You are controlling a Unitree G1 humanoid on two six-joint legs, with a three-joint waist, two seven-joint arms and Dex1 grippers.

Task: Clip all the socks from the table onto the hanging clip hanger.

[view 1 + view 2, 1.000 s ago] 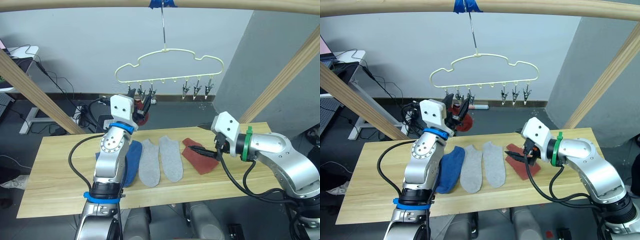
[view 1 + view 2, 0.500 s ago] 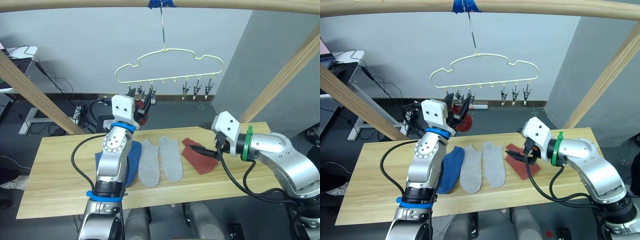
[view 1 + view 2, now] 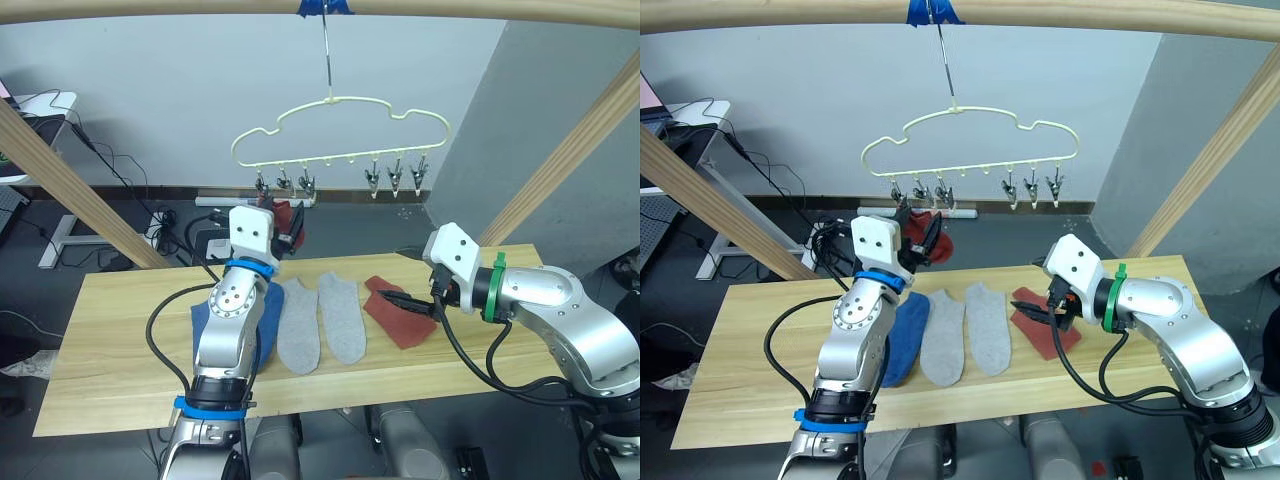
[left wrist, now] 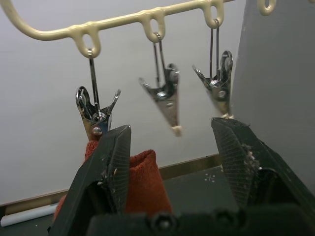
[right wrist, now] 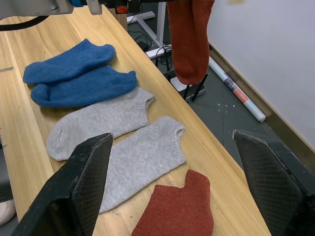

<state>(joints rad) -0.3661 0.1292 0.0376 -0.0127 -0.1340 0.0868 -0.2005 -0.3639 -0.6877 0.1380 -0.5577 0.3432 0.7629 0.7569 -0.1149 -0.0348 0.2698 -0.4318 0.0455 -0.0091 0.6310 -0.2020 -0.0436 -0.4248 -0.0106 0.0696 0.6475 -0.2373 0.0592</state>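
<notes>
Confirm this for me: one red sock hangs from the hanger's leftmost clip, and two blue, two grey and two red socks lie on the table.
Wrong on one count: a single red sock lies on the table, not two, as the right wrist view shows. The rest stands: the other red sock hangs from the clip hanger's leftmost clip, with two blue socks and two grey socks on the table.

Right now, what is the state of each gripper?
Left gripper: open, holding nothing, beside the hanging red sock.
Right gripper: open, holding nothing.

I see a robot test lab: bare grey walls [image 3: 150,90], loose cables [image 3: 130,185] on the floor, a wooden frame [image 3: 60,170] around the table [image 3: 110,350].
</notes>
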